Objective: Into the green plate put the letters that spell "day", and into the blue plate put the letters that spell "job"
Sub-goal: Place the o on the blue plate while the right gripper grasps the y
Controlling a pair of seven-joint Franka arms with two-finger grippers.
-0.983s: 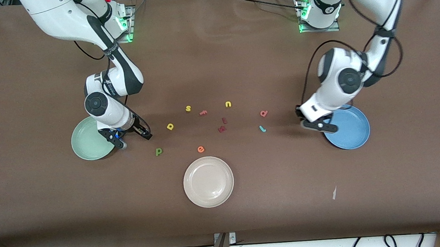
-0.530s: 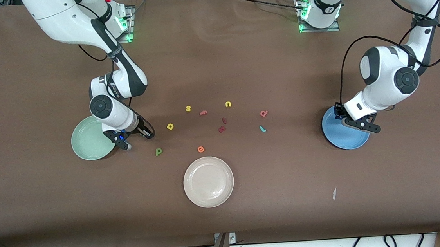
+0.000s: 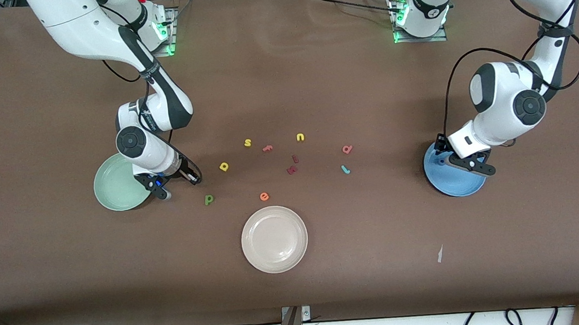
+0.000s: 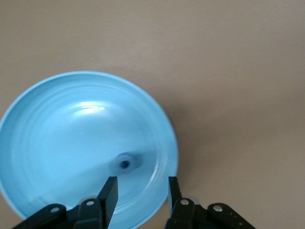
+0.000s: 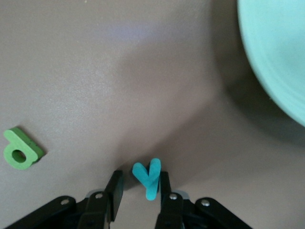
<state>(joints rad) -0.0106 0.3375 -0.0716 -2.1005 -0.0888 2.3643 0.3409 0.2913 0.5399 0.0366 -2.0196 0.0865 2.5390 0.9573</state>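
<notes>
My right gripper is low over the table beside the green plate. It is open around the teal y, which touches one finger, with a gap to the other. The green d and the yellow a lie on the table. Over the blue plate my left gripper is open and empty. The blue o lies in that plate. The teal j and the pink b lie mid-table.
A cream plate sits nearer the front camera than the letters. Spare letters lie mid-table: yellow s, yellow u, orange e, pink f and two dark red pieces.
My left gripper moved from above the table beside the blue plate to over it and opened. My right gripper's fingers have narrowed beside the green plate.
</notes>
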